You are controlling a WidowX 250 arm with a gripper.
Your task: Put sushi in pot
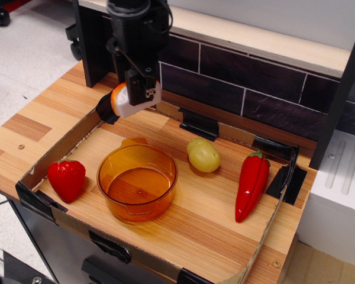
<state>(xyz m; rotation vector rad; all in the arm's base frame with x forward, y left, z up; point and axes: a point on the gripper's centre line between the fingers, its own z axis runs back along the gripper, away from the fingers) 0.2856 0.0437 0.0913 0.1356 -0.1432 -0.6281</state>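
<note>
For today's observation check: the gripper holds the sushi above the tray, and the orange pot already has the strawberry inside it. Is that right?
Not quite. In observation.image the pot is empty; the strawberry lies on the tray beside it. The gripper does hold the sushi raised.

A red strawberry (66,180) lies at the tray's (165,265) left end. A yellow-green potato (203,155) sits centrally. A red chili pepper (251,185) lies right of it.
</note>
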